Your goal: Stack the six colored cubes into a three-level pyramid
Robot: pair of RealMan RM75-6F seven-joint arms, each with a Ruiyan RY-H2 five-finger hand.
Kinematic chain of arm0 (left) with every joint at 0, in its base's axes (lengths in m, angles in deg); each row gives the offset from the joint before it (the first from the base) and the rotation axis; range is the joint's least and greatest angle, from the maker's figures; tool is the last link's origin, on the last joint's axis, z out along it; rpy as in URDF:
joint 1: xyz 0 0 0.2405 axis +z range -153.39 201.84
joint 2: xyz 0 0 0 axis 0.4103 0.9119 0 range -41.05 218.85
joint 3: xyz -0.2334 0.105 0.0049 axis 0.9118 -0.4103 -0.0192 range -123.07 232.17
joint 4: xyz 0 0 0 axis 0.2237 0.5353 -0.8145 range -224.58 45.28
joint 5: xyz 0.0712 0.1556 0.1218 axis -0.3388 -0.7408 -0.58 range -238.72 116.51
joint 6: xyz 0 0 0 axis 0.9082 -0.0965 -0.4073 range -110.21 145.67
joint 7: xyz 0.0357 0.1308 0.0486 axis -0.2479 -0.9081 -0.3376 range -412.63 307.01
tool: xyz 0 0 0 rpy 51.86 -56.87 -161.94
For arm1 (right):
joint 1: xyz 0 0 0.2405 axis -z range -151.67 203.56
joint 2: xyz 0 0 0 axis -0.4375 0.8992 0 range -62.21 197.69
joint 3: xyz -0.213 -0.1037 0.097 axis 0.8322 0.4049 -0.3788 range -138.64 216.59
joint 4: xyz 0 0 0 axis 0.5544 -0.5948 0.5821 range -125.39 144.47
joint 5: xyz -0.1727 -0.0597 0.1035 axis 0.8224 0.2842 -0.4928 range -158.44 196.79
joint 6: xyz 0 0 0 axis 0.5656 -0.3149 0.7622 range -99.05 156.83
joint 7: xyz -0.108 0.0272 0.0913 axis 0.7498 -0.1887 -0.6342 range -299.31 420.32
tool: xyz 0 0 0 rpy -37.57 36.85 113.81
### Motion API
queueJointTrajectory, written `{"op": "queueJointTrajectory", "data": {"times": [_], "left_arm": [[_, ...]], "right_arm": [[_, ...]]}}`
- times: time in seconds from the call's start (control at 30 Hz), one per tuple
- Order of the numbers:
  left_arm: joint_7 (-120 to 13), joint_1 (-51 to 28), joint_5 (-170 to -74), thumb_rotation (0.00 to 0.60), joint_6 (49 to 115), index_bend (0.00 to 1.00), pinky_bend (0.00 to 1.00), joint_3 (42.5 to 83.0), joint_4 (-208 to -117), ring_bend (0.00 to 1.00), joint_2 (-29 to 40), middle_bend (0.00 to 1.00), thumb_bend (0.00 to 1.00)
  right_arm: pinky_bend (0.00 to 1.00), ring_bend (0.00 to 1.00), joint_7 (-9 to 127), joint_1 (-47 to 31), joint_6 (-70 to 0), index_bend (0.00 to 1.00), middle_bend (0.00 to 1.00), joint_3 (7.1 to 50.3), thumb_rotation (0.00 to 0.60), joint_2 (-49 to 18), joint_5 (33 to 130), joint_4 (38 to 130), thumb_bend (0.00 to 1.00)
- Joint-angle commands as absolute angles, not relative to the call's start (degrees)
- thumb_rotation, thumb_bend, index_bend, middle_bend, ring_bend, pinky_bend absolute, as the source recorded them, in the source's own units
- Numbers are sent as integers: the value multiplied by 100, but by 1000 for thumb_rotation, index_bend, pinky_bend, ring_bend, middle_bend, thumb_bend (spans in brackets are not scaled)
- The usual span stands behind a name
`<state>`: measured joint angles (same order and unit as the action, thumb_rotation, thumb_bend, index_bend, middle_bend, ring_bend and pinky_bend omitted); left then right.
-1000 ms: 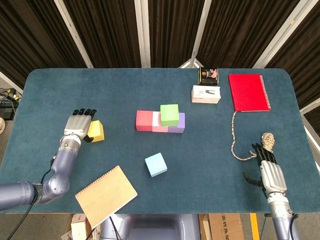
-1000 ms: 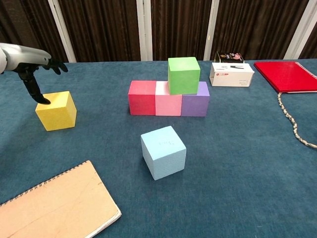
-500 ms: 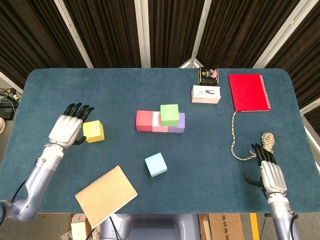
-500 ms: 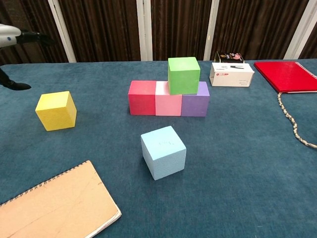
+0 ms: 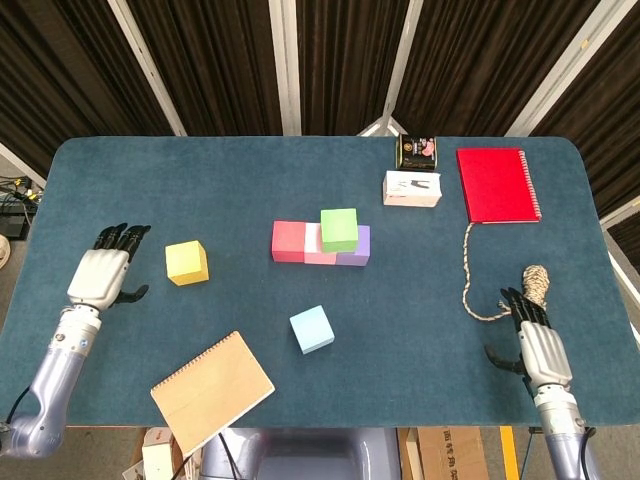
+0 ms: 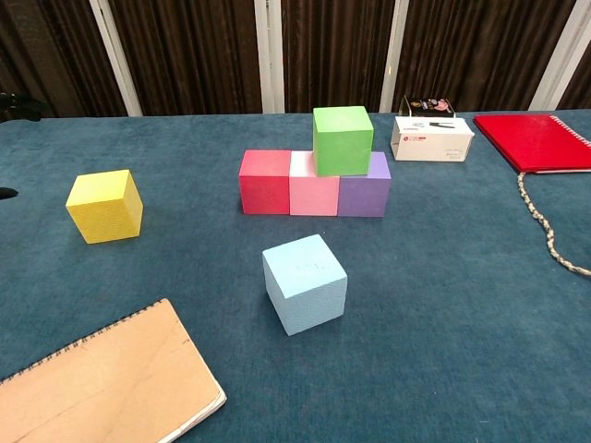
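Note:
A red cube [image 5: 288,241] [image 6: 265,182], a pink cube [image 6: 314,185] and a purple cube [image 5: 361,246] [image 6: 365,187] stand in a row mid-table. A green cube [image 5: 339,230] [image 6: 343,139] sits on top, over the pink and purple ones. The yellow cube [image 5: 187,263] [image 6: 104,205] lies alone to the left. The light blue cube [image 5: 312,329] [image 6: 305,282] lies in front of the row. My left hand [image 5: 102,276] hovers left of the yellow cube, fingers apart, holding nothing. My right hand [image 5: 532,338] hovers near the table's front right edge, empty with fingers spread.
A tan notebook [image 5: 212,390] [image 6: 102,383] lies at the front left. A red notebook [image 5: 496,184], a white box [image 5: 412,188] and a dark tin [image 5: 417,151] stand at the back right. A rope [image 5: 478,280] trails down to a coil [image 5: 537,281] beside my right hand.
My left hand has drawn back to the left, leaving the chest view. The yellow cube stays put. The right hand has not moved.

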<state>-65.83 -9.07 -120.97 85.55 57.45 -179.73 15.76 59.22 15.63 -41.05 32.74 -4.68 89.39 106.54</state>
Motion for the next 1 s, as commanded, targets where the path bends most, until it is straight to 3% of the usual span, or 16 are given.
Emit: {"op": "queueJointTrajectory", "data": {"times": [0.03, 0.33, 1.0], "left_arm": [[-7015, -987, -11608, 600, 8378, 72, 0, 5978, -18211, 0, 1476, 89, 309], [-7985, -1343, -10516, 600, 8063, 90, 0, 6259, -18583, 0, 1426, 110, 309], [-8858, -2070, -9150, 600, 7850, 170, 0, 6616, -17870, 0, 727, 178, 309]], "right_arm": [[0, 0, 5913, 1535, -4046, 36, 17, 3273, 600, -485, 8908, 10628, 344], [0, 0, 5807, 1492, -3923, 36, 17, 3273, 600, -469, 8874, 10570, 344], [0, 0, 5876, 1427, -3810, 36, 16, 3256, 600, -484, 8723, 10520, 344]]}}
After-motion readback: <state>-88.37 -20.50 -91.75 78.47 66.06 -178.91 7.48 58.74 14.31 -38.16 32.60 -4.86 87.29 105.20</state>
